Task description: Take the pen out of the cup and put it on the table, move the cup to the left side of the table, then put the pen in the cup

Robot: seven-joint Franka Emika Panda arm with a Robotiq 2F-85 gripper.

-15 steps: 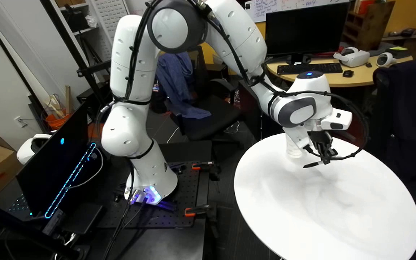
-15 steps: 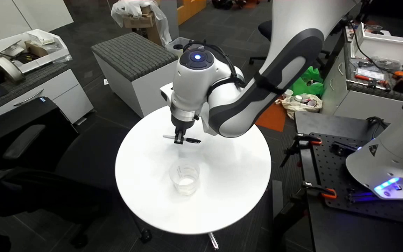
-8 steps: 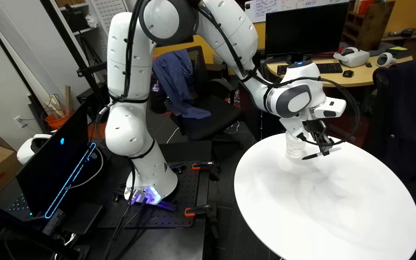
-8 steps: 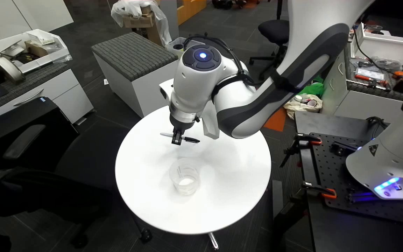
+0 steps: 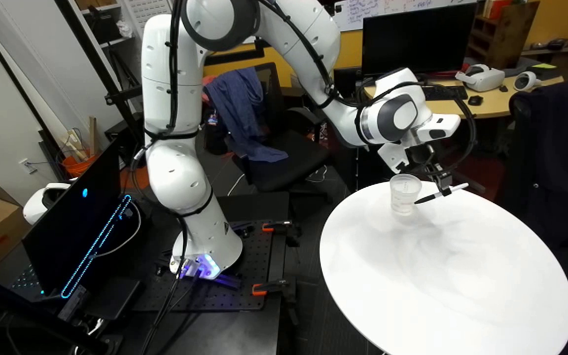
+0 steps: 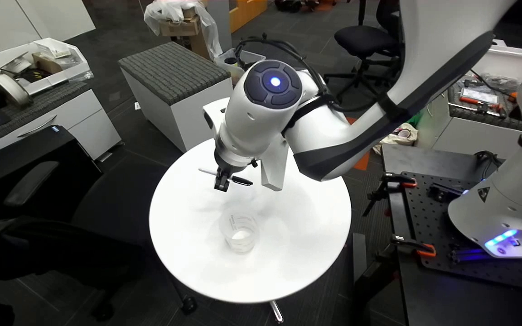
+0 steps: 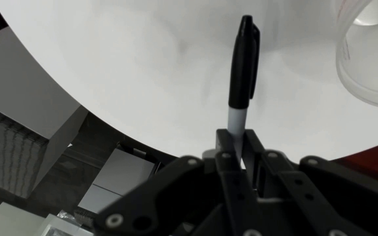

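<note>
"One pen [image 7: 241, 85], plain in the wrist view. What has hold of it?"

"The end effector [image 7: 237, 140]: it pinches the pale barrel just behind the black cap, which juts out ahead."

"Good spot?"

"I'd say so. The pen looks light and stiff; the round barrel is probably smooth, so a knock could twist it. I'd keep off the cap, which might pull loose."

"In an exterior view, how does the cup [image 5: 405, 195] stand?"

"Upright, with the pen outside it and the cap pointing its way."

"And how would it handle?"

"Gently does it: it looks like thin, clear plastic, so I expect it to be light, springy and easy to squash or tip. I'd take it by the wall, a little under the rim, with a soft squeeze."

"In an exterior view, is the pen down on the worktop [image 6: 292, 258]?"

"It seems held above it, slightly tilted; how high I can't tell. White shows between pen and cup, so they're apart. Standing the pen in the cup would call for turning it upright first."
</note>
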